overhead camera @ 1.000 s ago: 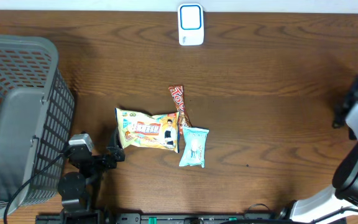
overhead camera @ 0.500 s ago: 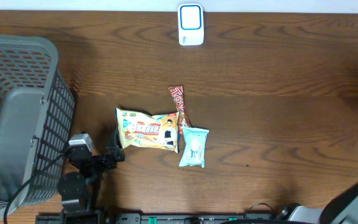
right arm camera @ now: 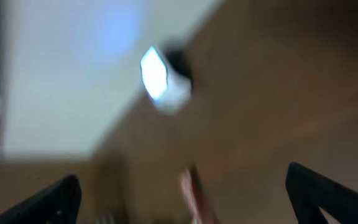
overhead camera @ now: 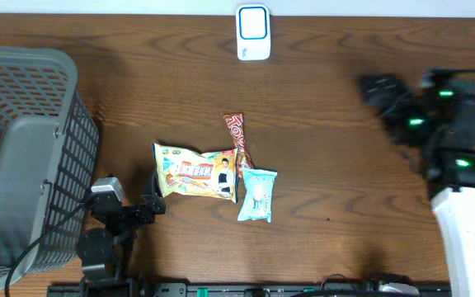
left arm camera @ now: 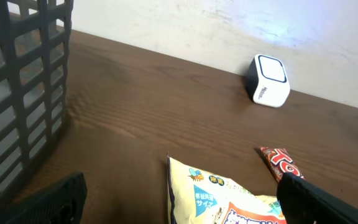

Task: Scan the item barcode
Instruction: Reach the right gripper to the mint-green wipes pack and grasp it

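Note:
The white and blue scanner (overhead camera: 253, 33) stands at the table's back edge, and shows too as the scanner (left arm camera: 270, 80) and a blurred scanner (right arm camera: 164, 79). Three items lie mid-table: a yellow snack bag (overhead camera: 196, 173), a red chocolate bar (overhead camera: 237, 139) and a pale blue packet (overhead camera: 256, 195). My left gripper (overhead camera: 155, 192) is open just left of the snack bag (left arm camera: 222, 199), whose corner lies below and beyond its fingers (left arm camera: 58, 200). My right gripper (overhead camera: 383, 92) hangs open and empty over the back right, blurred by motion. The red bar (right arm camera: 194, 186) smears below it.
A grey mesh basket (overhead camera: 23, 157) fills the left side, its wall close beside the left arm, seen as the basket (left arm camera: 17, 87). A pale wall runs behind the scanner. Bare wood lies between the items and the right arm.
The right arm has swung in from the right edge to the back right of the table, its gripper now open. The left arm and the three items have not moved.

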Available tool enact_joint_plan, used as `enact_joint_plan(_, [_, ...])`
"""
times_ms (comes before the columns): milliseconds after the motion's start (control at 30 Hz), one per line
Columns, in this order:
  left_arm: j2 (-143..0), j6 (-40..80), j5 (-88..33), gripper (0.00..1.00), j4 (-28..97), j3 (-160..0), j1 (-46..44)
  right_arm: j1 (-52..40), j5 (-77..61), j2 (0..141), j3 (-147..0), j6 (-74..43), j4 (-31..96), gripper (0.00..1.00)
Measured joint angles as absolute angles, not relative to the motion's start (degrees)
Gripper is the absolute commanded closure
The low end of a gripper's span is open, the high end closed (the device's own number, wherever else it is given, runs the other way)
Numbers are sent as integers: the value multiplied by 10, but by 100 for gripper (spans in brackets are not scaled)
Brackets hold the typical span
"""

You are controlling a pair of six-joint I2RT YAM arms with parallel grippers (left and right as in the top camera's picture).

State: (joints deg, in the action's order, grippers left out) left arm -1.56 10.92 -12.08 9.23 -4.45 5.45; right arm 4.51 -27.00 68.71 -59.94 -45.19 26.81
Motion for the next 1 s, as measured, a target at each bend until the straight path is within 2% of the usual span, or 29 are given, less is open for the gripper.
enact_joint_plan(100, [-16, 109, -121, 2, 92, -44, 55, -70, -220, 703, -599, -427, 316, 1])
enact_joint_plan(133, [-16, 109, -121, 2, 92, -44, 55, -137, -192, 716, -599, -407, 333, 1])
enact_joint_plan(267, [-16, 109, -121, 2, 92, -44, 55, -299, -116, 778, -599, -357, 336, 1])
enact_joint_plan(433, [-16, 109, -121, 2, 92, -44, 55, -437, -62, 902, -599, -330, 310, 2])
enact_joint_plan(567, [-16, 109, -121, 2, 92, -44, 55, -497, 23, 990, -599, -328, 329, 5])
enact_joint_plan(767, [-16, 109, -121, 2, 92, -44, 55, -518, 144, 1013, -625, -356, 391, 13])
enact_joint_plan(900, [-16, 109, -121, 2, 92, -44, 55, -517, 172, 1014, -632, -360, 400, 14])
enact_joint_plan(933, [-16, 109, -121, 2, 92, -44, 55, -517, 177, 1017, -632, -361, 402, 10])
enact_joint_plan(1000, [-16, 109, -121, 2, 92, -44, 55, -517, 180, 1025, -633, -363, 408, 9])
